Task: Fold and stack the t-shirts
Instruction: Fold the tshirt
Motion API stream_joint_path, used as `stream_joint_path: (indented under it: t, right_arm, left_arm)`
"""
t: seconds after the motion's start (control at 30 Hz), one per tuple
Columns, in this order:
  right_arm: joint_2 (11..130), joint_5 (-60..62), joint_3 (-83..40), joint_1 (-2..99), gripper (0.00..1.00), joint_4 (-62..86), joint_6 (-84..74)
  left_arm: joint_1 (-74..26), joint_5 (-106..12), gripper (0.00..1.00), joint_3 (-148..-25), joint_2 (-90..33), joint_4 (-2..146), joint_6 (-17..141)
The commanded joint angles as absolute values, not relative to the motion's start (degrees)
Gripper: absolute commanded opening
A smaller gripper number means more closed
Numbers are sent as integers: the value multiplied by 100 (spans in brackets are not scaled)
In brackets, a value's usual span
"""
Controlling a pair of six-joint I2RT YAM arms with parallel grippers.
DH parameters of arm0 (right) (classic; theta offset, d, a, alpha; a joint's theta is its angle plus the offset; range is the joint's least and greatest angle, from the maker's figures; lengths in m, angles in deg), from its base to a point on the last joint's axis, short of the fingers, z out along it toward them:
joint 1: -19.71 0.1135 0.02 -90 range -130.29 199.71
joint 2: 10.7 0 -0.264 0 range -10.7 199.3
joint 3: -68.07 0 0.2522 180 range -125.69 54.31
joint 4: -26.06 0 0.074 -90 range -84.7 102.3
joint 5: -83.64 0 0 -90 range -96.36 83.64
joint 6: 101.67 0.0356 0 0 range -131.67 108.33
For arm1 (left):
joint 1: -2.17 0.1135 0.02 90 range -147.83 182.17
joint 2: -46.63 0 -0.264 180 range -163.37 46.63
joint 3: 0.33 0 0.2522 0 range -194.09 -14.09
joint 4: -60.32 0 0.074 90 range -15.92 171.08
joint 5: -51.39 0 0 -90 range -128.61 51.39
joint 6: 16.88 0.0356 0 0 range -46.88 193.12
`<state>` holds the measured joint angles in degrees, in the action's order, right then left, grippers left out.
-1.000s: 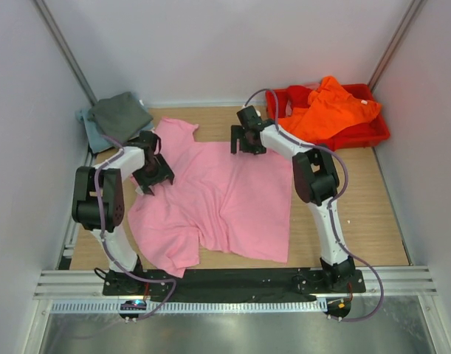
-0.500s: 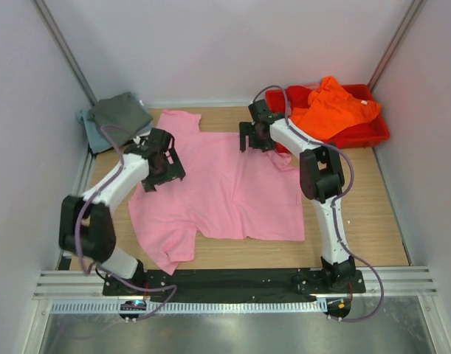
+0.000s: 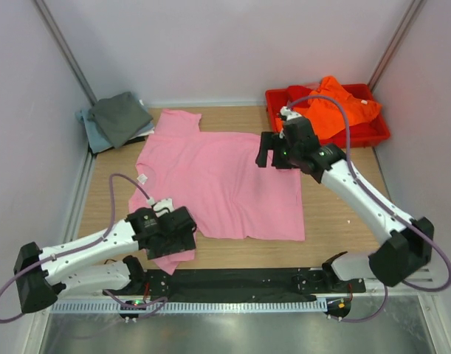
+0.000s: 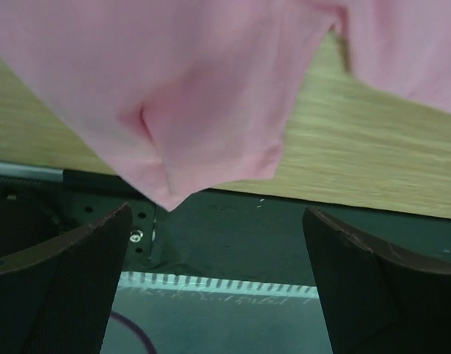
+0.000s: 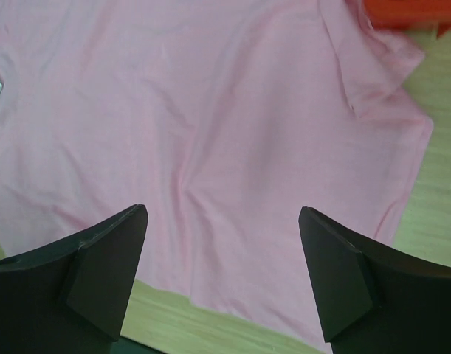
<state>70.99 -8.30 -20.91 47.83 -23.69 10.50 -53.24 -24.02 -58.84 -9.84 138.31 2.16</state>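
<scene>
The light pink t-shirt [image 3: 218,173] lies spread flat on the wooden table, collar to the left. My left gripper [image 3: 172,245] is open and empty above its near-left sleeve [image 4: 195,110], by the table's front edge. My right gripper [image 3: 269,151] is open and empty above the shirt's far right part [image 5: 210,110]. The bright orange t-shirt [image 3: 332,110] lies crumpled in the red tray [image 3: 376,136]. The dark grey t-shirt [image 3: 120,116] lies folded on the pale blue-grey one [image 3: 88,131] at the far left.
The black base plate [image 4: 232,221] and a metal rail run along the near edge. White walls close in the left, back and right. Bare wood [image 3: 343,214] shows to the right of the pink shirt.
The pink shirt was pulled out flatter and wider. My left arm swung from the shirt's far left side back to the near-left sleeve. My right gripper moved right and nearer.
</scene>
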Motion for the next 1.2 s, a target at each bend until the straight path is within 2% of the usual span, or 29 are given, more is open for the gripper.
stream_joint_path:
  t: [0.0,0.1,0.2,0.27,0.43,0.63,0.73,0.83,0.93,1.0,1.03,1.07,1.17]
  right_arm:
    - [6332,-769,-1189,4766,90,-2383,1522]
    - [5683,-707,-574,4783,91,-2444,1645]
    - [5382,-794,-440,4783,91,-2681,1567]
    - [5285,-882,-423,4783,91,-2865,1531]
    - [5109,-935,-326,4783,91,-2971,1478]
    - [5091,-1172,-168,4783,92,-2998,1680]
    - [4986,-929,376,4783,92,-2700,2057]
    - [4661,-769,1096,4783,92,-2339,2610]
    - [4292,-891,1624,4783,92,-2189,3015]
    - [4125,-1049,1765,4783,92,-2277,3139]
    - [3976,-1110,1844,4792,92,-2347,3218]
    - [3923,-1250,1880,4783,92,-2495,3253]
    - [3642,-1445,1985,4783,92,-2778,3534]
  left_arm:
    - [-6291,-1848,97,-5637,-1067,14562,-1493]
    - [-6742,-1856,89,-5479,-1392,14606,-2021]
    - [-6971,-1936,74,-5250,-1515,14326,-2233]
    - [-7007,-2093,60,-5118,-1577,14010,-2242]
    - [-7262,-2155,55,-4872,-1946,13868,-2356]
    - [-7332,-2130,58,-4784,-2113,13833,-2339]
    - [-7332,-1858,51,-4661,-1991,13763,-2286]
    - [-7324,-1559,37,-4538,-1754,13535,-1935]
    - [-7315,-1391,33,-4476,-1648,13595,-1882]
    - [-7306,-1277,25,-4441,-1569,13639,-1812]
    - [-7306,-1259,7,-4441,-1542,13648,-1768]
    - [-7306,-1242,0,-4423,-1525,13683,-1776]
    - [-7306,-1241,0,-4449,-1340,13657,-1671]
